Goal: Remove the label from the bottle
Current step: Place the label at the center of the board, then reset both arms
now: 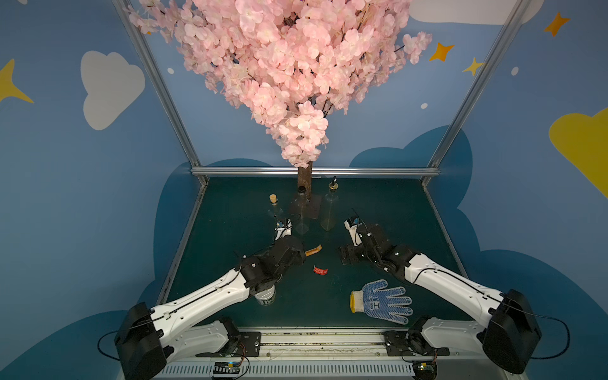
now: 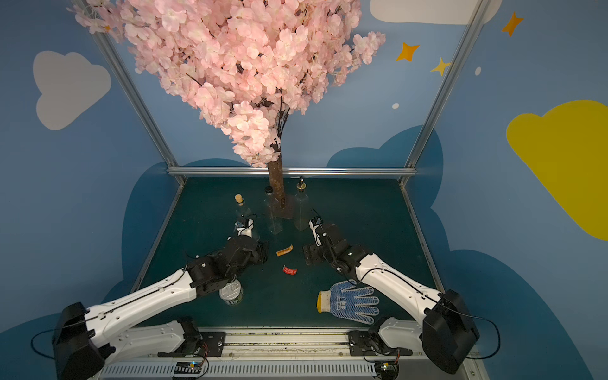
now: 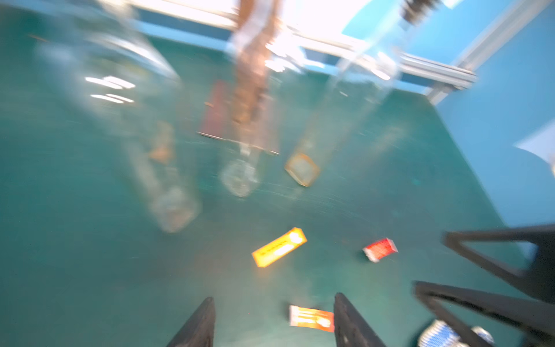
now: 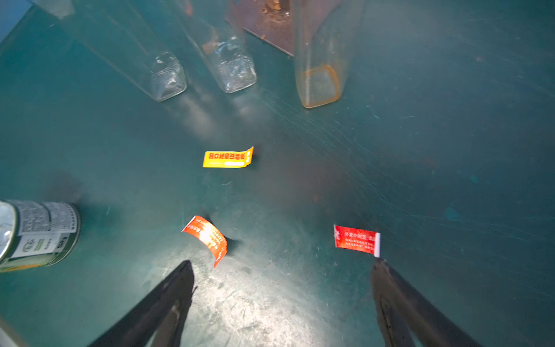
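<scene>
Blur smears the bottles (image 3: 240, 177); left arm (image 1: 204, 296) half-hides the can (image 1: 267, 297).

Left wrist view is heavily smeared — the bottles (image 3: 174, 207) look ghostly. Right wrist view is sharp, with white glare on the table (image 4: 255, 300). Both top views are dim, edges curved.

In a top view, a blossom tree's trunk (image 2: 275, 184) is seen at the back of the green surface (image 2: 362, 210). Three clear bottles are stood by it: a corked bottle (image 2: 241, 210) left of the trunk, a black-capped bottle (image 2: 273, 215) just in front, a pump-topped bottle (image 2: 301, 209) just right. Farther in front of the trunk, an orange label (image 2: 285, 250) and a red label (image 2: 290, 270) are seen lying loose, apart from each other. They are flanked by the left gripper (image 2: 264, 252) and the right gripper (image 2: 308, 255). A can (image 2: 231, 292), front-left of the trunk, is half hidden under the left arm (image 2: 148, 296); a dotted glove (image 2: 348, 301) is laid front-right.
</scene>
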Controlling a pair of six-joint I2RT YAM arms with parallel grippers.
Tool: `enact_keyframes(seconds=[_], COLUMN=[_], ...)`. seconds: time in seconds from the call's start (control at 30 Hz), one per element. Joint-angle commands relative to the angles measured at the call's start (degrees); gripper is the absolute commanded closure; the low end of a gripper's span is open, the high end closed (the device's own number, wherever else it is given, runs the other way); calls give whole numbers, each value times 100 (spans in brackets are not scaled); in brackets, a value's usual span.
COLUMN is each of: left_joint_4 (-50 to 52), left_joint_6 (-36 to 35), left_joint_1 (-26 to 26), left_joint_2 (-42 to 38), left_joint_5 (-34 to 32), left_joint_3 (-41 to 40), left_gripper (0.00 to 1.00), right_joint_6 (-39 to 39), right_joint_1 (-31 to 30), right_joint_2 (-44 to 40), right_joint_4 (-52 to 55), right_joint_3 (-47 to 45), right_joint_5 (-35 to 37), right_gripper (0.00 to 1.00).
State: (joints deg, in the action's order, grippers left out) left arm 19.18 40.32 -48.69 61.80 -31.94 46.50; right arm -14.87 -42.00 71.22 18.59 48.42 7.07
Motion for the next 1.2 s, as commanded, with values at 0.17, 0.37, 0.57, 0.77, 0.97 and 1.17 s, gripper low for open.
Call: enact_keyframes(seconds=[0.17,0.37,0.57,0.77,0.97,1.17], left_joint_4=[713,659,-264,-1450,-2111,-2863], left_joint_6=[-161,-568,-1298,-2059,-2406,-2605], left_joint_1=[1103,1871,2602,3220,3761,4122], left_joint_2=[-764,-620,-139,525,1219,1806], left_joint_5=[-227,37,325,352,505,833], left_joint_3=[-305,-229,-325,-494,-514,-642], left_gripper=[31,31,27,23,2,0], right_joint_6=[-102,-170,-236,-216,-198,74], right_joint_1=[305,406,606,1278,2120,2672], right_joint_2=[-144,-361,-421,-359,-153,269], right_joint_4=[245,161,79,-207,-720,-1124], right_joint_3=[225,74,-42,-130,-158,-79], right_joint_5=[-106,189,1073,1762,1544,1385], right_gripper=[9,9,9,9,9,9])
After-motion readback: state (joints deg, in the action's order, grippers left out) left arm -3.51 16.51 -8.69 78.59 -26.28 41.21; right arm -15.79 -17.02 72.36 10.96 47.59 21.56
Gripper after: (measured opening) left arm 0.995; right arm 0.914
